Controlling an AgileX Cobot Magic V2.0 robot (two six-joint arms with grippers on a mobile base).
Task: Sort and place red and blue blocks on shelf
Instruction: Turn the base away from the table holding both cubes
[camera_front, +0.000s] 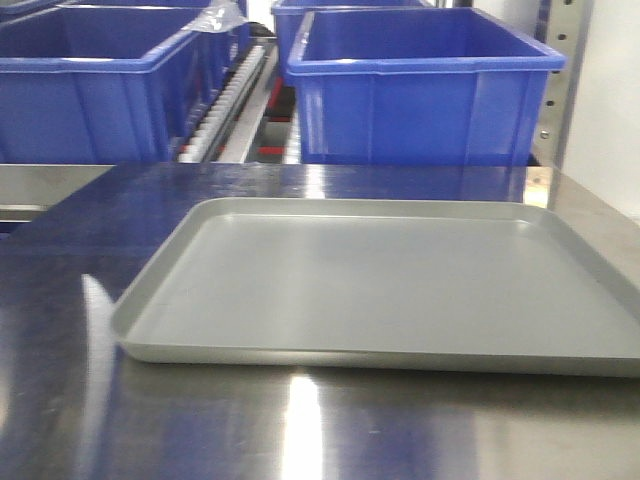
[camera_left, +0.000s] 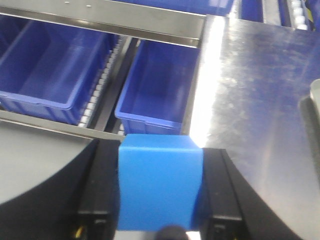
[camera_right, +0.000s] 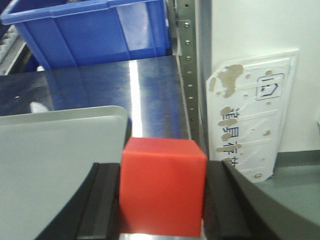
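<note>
In the left wrist view my left gripper (camera_left: 160, 195) is shut on the light blue block (camera_left: 160, 185), its black fingers pressed to both sides. It hangs above the steel tabletop's left edge, with the shelf rail (camera_left: 125, 17) and lower-tier bins beyond. In the right wrist view my right gripper (camera_right: 162, 197) is shut on the red block (camera_right: 162, 185), held over the tabletop between the grey tray's corner (camera_right: 60, 150) and the shelf's upright post (camera_right: 187, 70). Neither gripper nor block shows in the front view.
A shallow grey tray (camera_front: 390, 285) lies on the steel tabletop (camera_front: 300, 430). Large dark-blue bins (camera_front: 420, 95) (camera_front: 90, 90) stand behind on the shelf's white roller tracks (camera_front: 225, 105). Lower bins (camera_left: 55, 70) (camera_left: 160, 85) sit left of the table. A white label plate (camera_right: 250, 120) leans on the right wall.
</note>
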